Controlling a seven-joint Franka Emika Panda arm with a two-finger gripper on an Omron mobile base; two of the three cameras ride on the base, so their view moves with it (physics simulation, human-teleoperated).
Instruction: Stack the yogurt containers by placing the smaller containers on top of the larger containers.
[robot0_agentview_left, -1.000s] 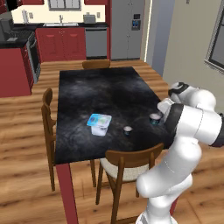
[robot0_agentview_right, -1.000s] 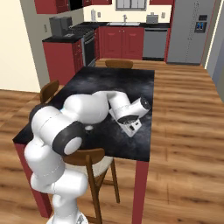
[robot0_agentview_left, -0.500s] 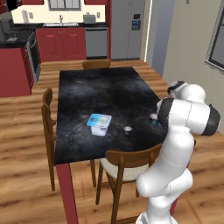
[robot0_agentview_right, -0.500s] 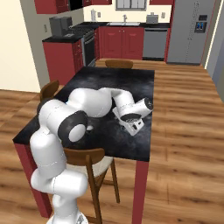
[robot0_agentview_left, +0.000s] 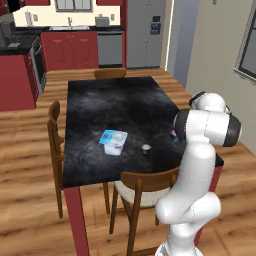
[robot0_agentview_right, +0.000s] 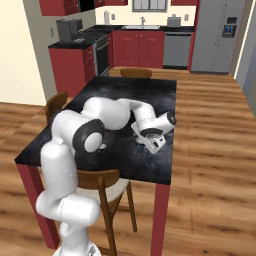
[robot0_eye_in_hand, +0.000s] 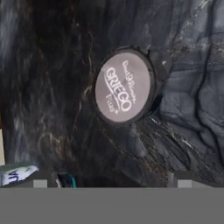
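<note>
where wood floor meets red kitchen cabinets (robot0_agentview_left: 75, 50), black marble table (robot0_agentview_left: 115, 102) with 3 chairs, white tub (robot0_agentview_left: 113, 142) near its middle, cup (robot0_agentview_left: 145, 148) just beside, second cup (robot0_eye_in_hand: 125, 86) under the gripper (robot0_agentview_right: 148, 145), jaws spread, nothing held

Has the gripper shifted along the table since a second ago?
Yes. In the right base view the gripper has edged toward the table's right edge.

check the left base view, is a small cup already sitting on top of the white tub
No, the white tub has only its teal foil top showing, and a small cup stands apart on the table.
</note>
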